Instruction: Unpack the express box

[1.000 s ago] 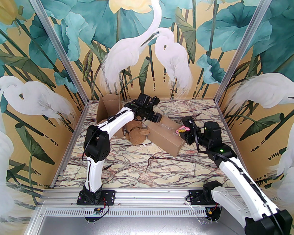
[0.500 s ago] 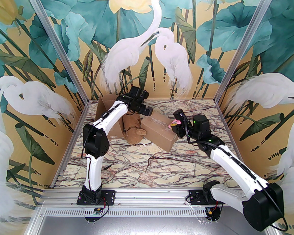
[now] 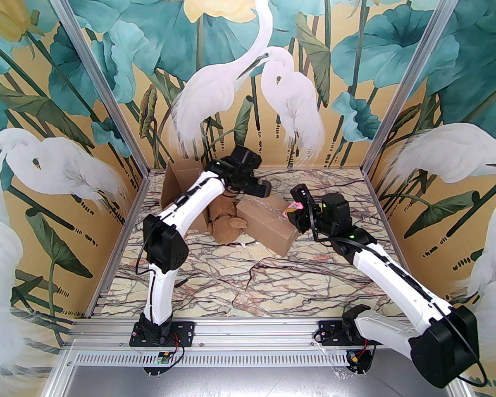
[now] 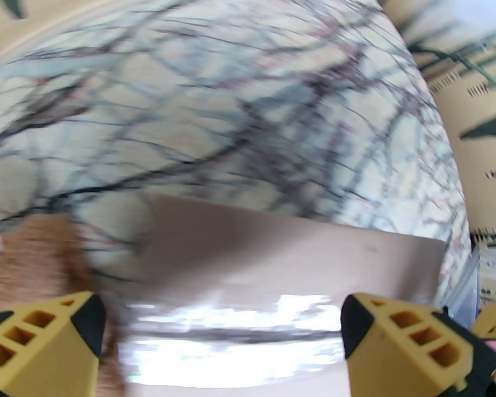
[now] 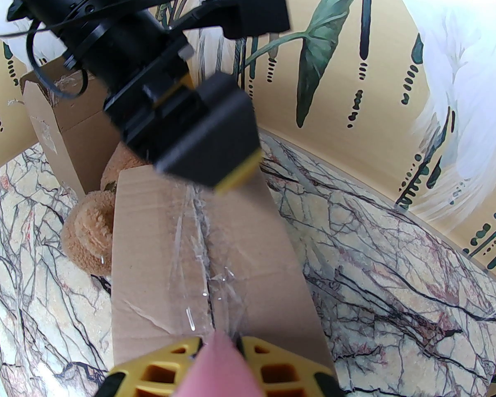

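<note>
Taped brown cardboard box [image 3: 266, 226] lies mid-far on the tabletop [image 3: 273, 281], brown plush toy [image 3: 226, 226] just beside its left end. Left end effector [image 3: 261, 188] released, above that end. Right end effector [image 3: 296, 211] clenched on pink cutter [image 3: 290, 210] at the right end. Step, judged: slitting tape. Next needs the blade drawn along the seam.

Egret-and-lotus mural walls [image 3: 355, 56] surround a veined marble tabletop [image 3: 248, 279], brightly lit.

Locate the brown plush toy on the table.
In the top view, the plush toy lies left of centre, between the open carton and the taped box.
</note>
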Controlling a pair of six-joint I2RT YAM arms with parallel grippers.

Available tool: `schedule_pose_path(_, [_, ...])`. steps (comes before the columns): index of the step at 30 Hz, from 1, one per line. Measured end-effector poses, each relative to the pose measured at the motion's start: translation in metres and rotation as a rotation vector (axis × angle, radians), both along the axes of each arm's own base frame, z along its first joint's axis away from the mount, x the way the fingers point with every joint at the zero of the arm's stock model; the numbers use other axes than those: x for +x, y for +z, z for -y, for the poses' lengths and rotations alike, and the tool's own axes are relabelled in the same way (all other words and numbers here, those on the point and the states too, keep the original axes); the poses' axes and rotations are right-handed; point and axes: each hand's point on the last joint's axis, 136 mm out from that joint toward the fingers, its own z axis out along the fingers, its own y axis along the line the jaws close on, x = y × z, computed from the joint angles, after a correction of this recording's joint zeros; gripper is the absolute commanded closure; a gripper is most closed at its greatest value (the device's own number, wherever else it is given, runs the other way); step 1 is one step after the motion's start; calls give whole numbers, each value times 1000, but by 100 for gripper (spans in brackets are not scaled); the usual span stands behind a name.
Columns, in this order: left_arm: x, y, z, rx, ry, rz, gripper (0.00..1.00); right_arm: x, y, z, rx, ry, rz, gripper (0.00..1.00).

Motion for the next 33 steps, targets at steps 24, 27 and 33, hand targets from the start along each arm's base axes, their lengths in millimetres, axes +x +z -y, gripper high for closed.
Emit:
schedule_pose_path(24, [-3,-22,5,9,-17,36,6,-4,5,2,-7,-5,12,100])
schedule_pose_path(27, [-4,-23,5,10,-35,45,6,-8,8,2,-4,-2,13,100])
schedule_pose_path(33, [-8,-22,9,0,-72,45,6,-17,10,5,4,4,12,100])
